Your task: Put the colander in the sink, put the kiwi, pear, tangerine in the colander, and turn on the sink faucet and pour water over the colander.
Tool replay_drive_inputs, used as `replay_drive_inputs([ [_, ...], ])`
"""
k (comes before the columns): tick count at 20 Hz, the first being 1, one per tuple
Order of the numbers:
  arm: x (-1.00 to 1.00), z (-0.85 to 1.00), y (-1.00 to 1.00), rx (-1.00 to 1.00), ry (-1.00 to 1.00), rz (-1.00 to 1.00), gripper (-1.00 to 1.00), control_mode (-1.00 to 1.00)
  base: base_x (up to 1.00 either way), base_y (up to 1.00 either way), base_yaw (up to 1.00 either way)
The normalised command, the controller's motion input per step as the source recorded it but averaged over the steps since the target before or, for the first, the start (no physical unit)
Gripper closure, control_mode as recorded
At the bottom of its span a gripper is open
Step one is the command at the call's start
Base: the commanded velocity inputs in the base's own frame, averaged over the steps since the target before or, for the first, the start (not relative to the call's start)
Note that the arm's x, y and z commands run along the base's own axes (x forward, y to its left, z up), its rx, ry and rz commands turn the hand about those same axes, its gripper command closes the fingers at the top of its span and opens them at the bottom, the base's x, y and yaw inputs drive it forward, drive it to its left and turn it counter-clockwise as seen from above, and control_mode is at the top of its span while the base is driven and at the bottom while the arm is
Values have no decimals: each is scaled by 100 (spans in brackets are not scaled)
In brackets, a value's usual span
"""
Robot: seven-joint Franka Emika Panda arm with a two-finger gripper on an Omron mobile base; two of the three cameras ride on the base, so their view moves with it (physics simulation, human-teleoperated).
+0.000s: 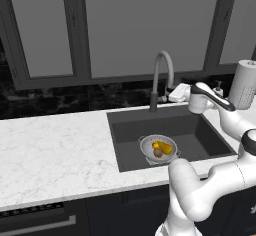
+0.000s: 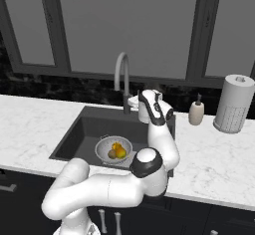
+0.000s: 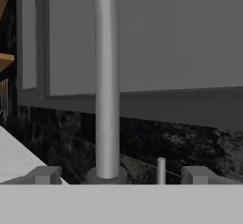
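Left to right you have: white marble surface (image 1: 55, 145); sink (image 1: 200, 130), holding the colander (image 1: 159, 148) with kiwi (image 1: 158, 153), tangerine (image 1: 156, 144) and pear (image 1: 166, 148) inside; sink faucet (image 1: 161, 75) behind; your tool (image 3: 121, 174), fully open, empty, at the faucet's base.

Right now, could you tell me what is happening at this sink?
The colander already sits in the sink with the pear, tangerine and kiwi inside it. The robot's claw is open and holds nothing; it is up at the back of the basin, pointed at the base of the sink faucet. No water can be seen running, so turning on the tap looks like the step left.
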Motion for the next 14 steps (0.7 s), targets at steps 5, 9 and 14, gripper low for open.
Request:
replay_drive_inputs([
  [5,16,-10,-5,5,-2,0,-100,-100,0,0,0],
  [9,28,0,8,1,-4,0,-100,-100,0,0,0],
  [14,30,0,7,0,-3,0,-100,-100,0,0,0],
])
